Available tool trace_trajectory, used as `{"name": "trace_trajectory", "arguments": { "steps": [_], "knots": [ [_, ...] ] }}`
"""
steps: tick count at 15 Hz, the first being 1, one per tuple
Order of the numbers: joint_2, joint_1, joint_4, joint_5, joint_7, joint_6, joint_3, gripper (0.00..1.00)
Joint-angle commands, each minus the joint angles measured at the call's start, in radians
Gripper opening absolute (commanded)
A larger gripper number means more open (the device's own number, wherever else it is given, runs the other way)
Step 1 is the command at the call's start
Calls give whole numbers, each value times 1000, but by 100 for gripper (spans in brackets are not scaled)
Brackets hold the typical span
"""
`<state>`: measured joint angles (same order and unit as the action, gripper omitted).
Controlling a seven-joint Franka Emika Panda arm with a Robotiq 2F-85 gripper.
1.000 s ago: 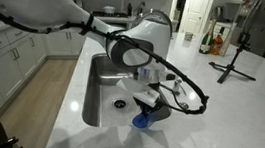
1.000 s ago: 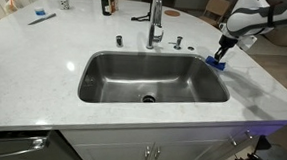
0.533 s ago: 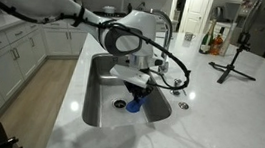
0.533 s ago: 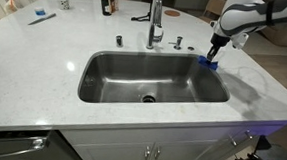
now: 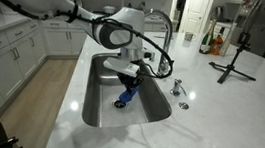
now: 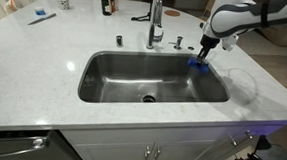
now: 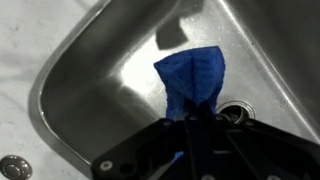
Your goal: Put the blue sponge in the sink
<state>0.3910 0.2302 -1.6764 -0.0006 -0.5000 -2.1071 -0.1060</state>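
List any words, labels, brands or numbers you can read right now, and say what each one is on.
No text is readable in any view.
Bottles at the back of the counter: the labels are too small and blurred to read.
Dark bottle: its label is too small to read.
Blue sponge and sink: no markings visible.

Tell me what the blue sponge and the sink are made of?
The blue sponge looks like soft foam: matte, folding where the claw pinches it. The sink looks like brushed stainless steel: grey, with soft shiny reflections.
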Motion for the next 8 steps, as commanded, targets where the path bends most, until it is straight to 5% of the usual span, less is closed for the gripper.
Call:
{"name": "trace_trajectory", "arguments": {
  "steps": [1, 8],
  "knots": [
    [-34, -28, -36, -19, 82, 10, 13, 2],
    [-16, -61, -54, -8, 219, -11, 20, 2]
  ]
}}
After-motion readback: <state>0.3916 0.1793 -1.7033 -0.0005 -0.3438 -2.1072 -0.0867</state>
